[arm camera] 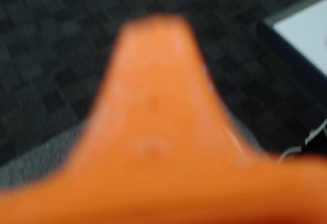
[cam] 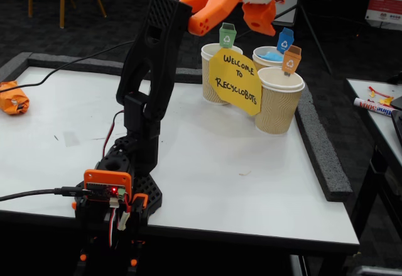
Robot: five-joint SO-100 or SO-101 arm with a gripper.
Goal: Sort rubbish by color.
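From the fixed view I see my arm stretched high over the three tan cups at the far side of the white bench, its fingers above the cup rims, and I cannot tell whether they are parted or closed. The light blue wad lies inside the back cup under the blue tag, while the orange wad sits on the bench at the far left edge, well apart from the cups. My wrist view is filled by a blurred orange finger over dark carpet.
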